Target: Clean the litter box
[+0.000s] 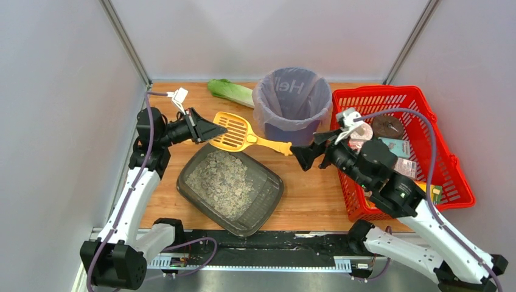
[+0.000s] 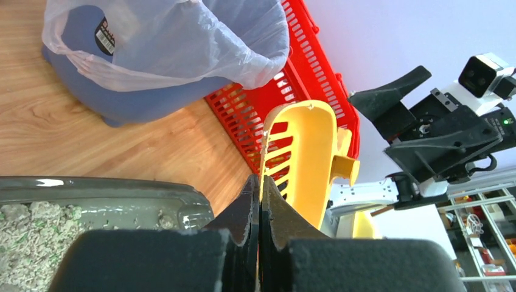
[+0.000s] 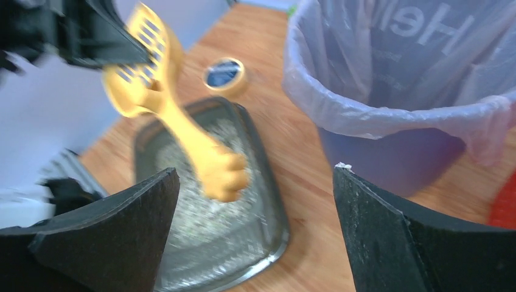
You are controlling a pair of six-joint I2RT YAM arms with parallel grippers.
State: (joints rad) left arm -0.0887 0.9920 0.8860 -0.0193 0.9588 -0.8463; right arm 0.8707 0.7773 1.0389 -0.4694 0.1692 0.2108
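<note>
**Now the scoop sits in the left claw, over the litter box**

The left gripper [image 1: 219, 129] is clamped shut on the rim of the yellow scoop's [image 1: 240, 135] slotted head. The right gripper [image 1: 298, 152] stands wide open just beside the handle's end, holding nothing. The litter box [image 1: 271, 190] lies near the table's front, left of centre, directly under the scoop and full of litter. The step looks like handing the scoop to the right gripper before sifting. A hold on the head is poor for digging, so the next move probably calls for a grasp on the handle. The purple-lined bin [image 1: 261, 106] crowds the handle from behind, and the red basket [image 1: 453, 176] hems in the right arm.
</note>
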